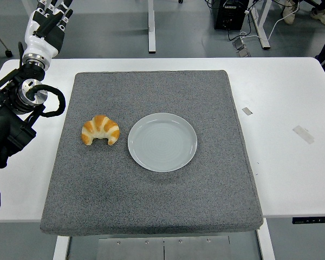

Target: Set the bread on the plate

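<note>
A mat [151,157] covers the middle of the table [284,157], and a plate [162,142] lies on the mat near its centre. A croissant [101,130] lies on the mat just left of the plate, apart from it. The left hand [47,24] is raised beyond the mat's far left corner.

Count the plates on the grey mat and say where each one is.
1. The plate lies near the middle of the grey mat, just right of the croissant. Nothing hides another.

- We can read no text, label, brand or number anywhere.
- Right of the grey felt mat [151,157], the two small tape pieces [303,134] on the white table [287,86] look blank.
</note>
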`<state>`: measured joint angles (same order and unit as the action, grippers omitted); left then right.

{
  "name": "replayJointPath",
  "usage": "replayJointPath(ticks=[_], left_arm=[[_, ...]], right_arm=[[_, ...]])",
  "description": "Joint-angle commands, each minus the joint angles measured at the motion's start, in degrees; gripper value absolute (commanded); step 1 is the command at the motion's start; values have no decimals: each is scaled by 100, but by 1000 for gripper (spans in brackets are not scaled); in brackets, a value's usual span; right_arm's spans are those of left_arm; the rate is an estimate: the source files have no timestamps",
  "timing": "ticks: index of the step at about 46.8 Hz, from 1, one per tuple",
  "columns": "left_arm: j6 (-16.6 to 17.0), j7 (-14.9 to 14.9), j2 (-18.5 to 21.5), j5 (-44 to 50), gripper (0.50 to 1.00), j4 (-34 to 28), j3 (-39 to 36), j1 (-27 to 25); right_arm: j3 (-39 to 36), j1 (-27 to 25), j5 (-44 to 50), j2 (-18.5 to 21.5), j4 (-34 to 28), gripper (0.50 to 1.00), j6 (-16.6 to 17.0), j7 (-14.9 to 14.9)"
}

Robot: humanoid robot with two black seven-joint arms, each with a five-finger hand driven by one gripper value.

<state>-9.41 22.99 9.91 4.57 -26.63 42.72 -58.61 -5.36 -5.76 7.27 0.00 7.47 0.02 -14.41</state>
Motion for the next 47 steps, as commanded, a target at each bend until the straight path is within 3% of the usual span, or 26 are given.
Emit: replayJointPath(ticks=[1,22,47], left_arm=[[-9,4,2,0,980,0,0,-2],[9,-5,28,-9,980,0,-9,-19],[-17,-66,442,-158,980,-9,-238,-37]], right_arm=[[0,5,3,0,0,1000,-2,0],[0,5,-6,0,0,1000,-2,0],[0,5,-6,0,0,1000,-2,0]])
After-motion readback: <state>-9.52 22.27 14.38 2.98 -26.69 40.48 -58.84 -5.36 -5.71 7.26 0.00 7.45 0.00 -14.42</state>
